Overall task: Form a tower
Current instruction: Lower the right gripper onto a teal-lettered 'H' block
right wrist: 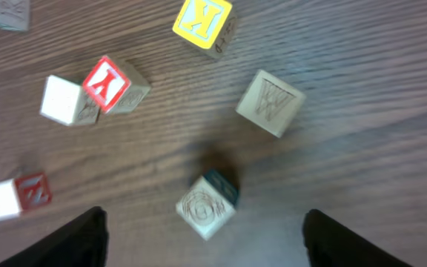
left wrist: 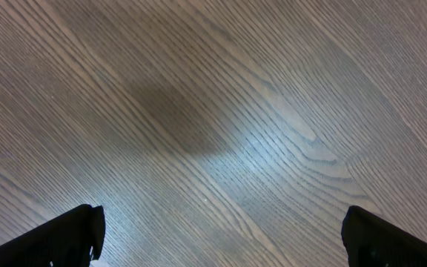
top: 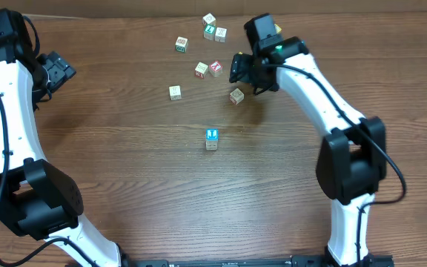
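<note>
Right wrist view: my right gripper (right wrist: 204,219) is spread open and empty, with a pale G cube (right wrist: 207,206) just ahead at 12 o'clock, a W cube (right wrist: 270,102) at 1 o'clock and a red Y cube (right wrist: 108,83) at 11 o'clock. My left gripper (left wrist: 221,230) gapes wide over the table (left wrist: 221,89). Overhead, the tower (top: 211,139), blue-topped, stands at 7 o'clock from my right gripper, well apart.

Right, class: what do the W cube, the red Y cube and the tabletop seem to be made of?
W cube: pale unpainted wood, matt; grain and a carved letter show. Red Y cube: likely the same wood, one face printed red and white. Tabletop: dark wood grain with a soft sheen; solid wood or laminate, I cannot tell.
</note>
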Action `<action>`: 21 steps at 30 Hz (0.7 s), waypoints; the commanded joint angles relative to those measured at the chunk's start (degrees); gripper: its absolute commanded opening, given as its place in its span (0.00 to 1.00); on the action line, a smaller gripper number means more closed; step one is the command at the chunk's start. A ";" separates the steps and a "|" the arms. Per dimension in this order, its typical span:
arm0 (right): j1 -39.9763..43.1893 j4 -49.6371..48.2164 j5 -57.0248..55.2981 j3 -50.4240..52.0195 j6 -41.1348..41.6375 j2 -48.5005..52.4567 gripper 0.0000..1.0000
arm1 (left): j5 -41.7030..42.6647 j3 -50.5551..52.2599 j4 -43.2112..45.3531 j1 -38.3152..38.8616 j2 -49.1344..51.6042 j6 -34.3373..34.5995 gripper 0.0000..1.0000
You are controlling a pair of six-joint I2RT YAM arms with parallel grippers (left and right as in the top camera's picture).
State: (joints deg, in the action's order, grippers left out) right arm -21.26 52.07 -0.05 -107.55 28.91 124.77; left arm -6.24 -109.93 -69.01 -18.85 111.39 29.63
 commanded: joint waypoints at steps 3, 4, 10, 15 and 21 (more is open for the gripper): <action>-1.77 -4.22 -1.88 -0.42 4.11 5.46 0.73 | -0.33 -0.04 0.07 0.28 -0.13 -0.28 0.99; -2.19 -4.61 -3.28 -0.42 4.98 6.38 0.72 | -0.33 -0.04 0.07 0.28 -0.13 -0.28 1.00; -3.89 -4.94 -9.01 -0.35 6.93 9.09 0.66 | -0.33 -0.04 0.07 0.28 -0.13 -0.28 1.00; -3.98 -3.02 -9.40 -0.15 6.88 9.09 0.43 | -0.33 -0.04 0.07 0.28 -0.13 -0.28 1.00; -2.64 3.48 -9.38 -0.15 6.56 9.09 0.27 | -0.33 -0.04 0.07 0.28 -0.13 -0.28 1.00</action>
State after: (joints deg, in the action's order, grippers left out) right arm -25.06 53.56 -8.27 -107.74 35.40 133.78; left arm -6.26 -109.93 -69.01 -18.85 111.39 29.63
